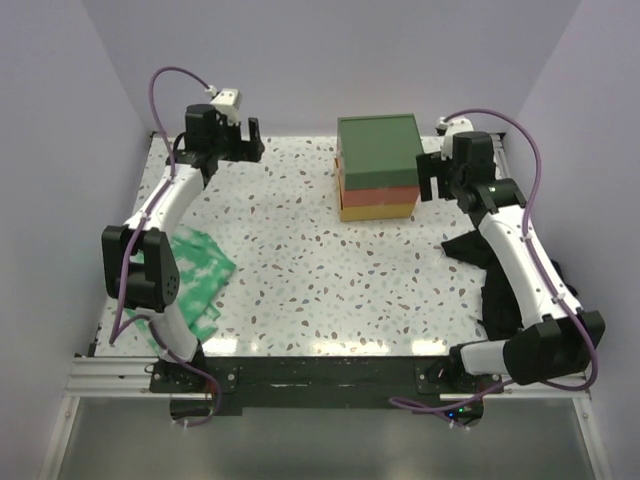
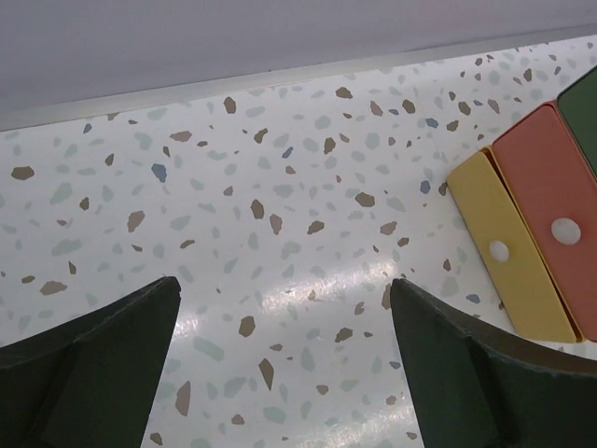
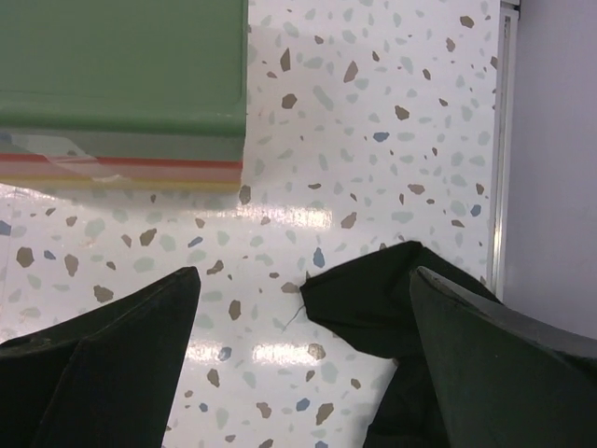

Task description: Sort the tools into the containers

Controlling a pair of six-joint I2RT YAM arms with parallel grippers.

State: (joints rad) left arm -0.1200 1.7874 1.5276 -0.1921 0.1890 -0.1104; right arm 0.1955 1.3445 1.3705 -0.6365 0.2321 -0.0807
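The containers are a stack of three drawers (image 1: 378, 165) at the back middle of the table: dark green on top, red-orange in the middle, yellow at the bottom. All three look closed. The left wrist view shows the yellow (image 2: 508, 252) and red-orange (image 2: 550, 219) fronts with their white knobs. My left gripper (image 1: 250, 140) hangs open at the far left, well left of the stack, with only bare tabletop between its fingers (image 2: 284, 285). My right gripper (image 1: 432, 180) stands open just right of the stack, over the tabletop (image 3: 305, 273). No tools are in view.
A black cloth (image 1: 500, 280) lies along the right side under the right arm; one corner (image 3: 373, 299) reaches in beside the right finger. A green-and-white patterned cloth (image 1: 195, 275) lies at the left by the left arm. White walls enclose the table.
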